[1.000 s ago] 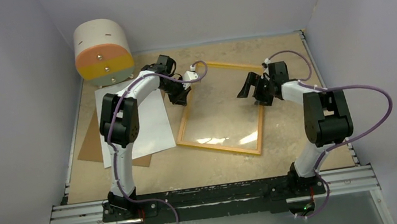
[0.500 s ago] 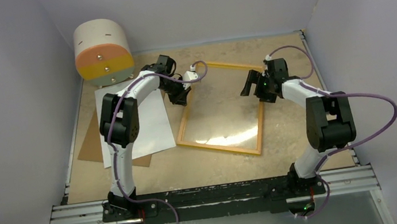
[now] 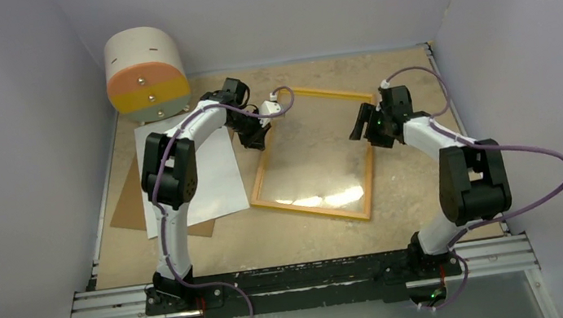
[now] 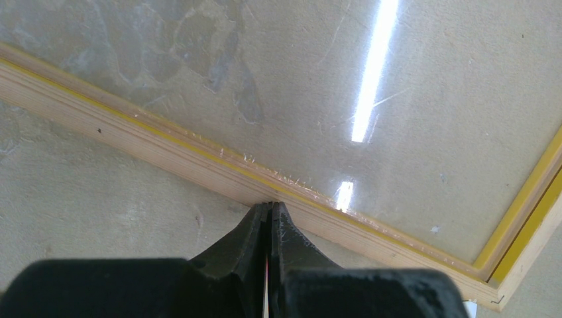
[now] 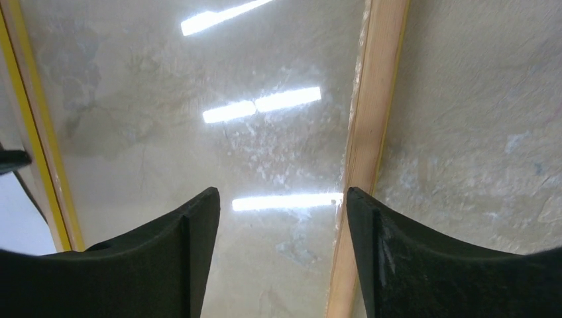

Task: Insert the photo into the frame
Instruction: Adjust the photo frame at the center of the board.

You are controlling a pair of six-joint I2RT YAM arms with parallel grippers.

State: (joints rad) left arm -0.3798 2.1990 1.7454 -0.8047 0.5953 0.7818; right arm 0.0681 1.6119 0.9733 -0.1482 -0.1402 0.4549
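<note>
The frame lies flat mid-table, wood-coloured back rim up, its glass reflecting the lights. The photo lies white side up to its left, over the brown backing board. My left gripper is shut, its tips touching the outer side of the frame's left rail. My right gripper is open and empty, low over the frame's right rail. Its right finger is over that rail and its left finger is over the glass.
A white cylinder with an orange and yellow face stands at the back left corner. Grey walls close in the table on the left, back and right. The metal rail carrying the arm bases runs along the near edge.
My right gripper has moved a little to the right, from over the glass to the frame's right rail. The left gripper, frame and photo have not moved.
</note>
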